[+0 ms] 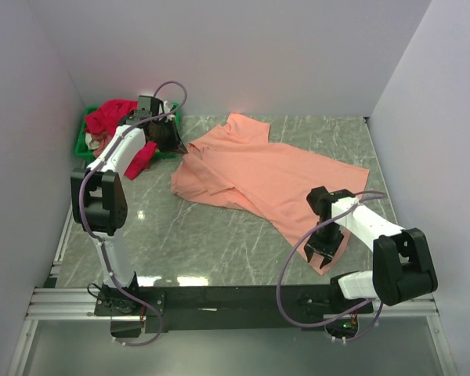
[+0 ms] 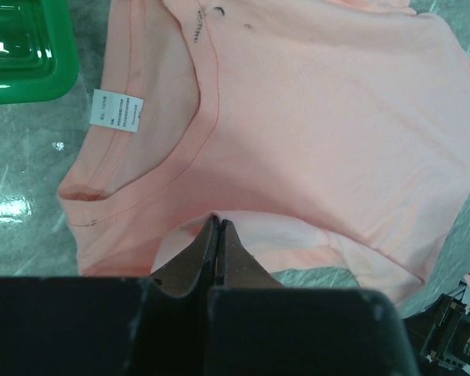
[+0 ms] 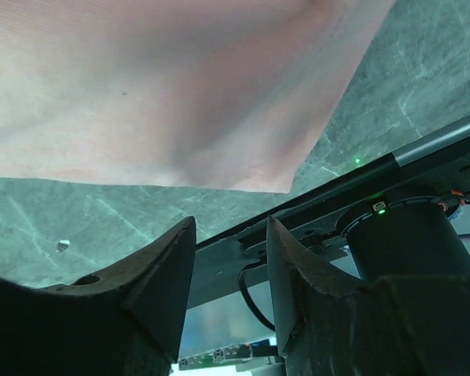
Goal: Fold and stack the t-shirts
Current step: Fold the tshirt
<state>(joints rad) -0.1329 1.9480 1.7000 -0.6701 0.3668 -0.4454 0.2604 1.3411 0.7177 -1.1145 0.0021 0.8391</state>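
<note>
The salmon-peach t-shirt [image 1: 266, 176] lies spread and rumpled across the marble table, collar end at the left. My left gripper [image 1: 180, 147] is shut on a pinch of its cloth just below the collar [image 2: 192, 149]; in the left wrist view the jaws [image 2: 218, 222] meet with cloth tented at their tips. A white label [image 2: 117, 110] shows inside the neck. My right gripper [image 1: 323, 254] is open and empty over the shirt's near hem corner [image 3: 286, 184], its fingertips [image 3: 186, 231] past the hem. Crimson-pink shirts [image 1: 110, 116] are heaped at the back left.
The crimson shirts sit in and spill over a small green bin [image 1: 82, 147], also in the left wrist view [image 2: 23, 55]. White walls close in the left, back and right. The black rail and the right arm's base [image 3: 407, 243] run along the near edge.
</note>
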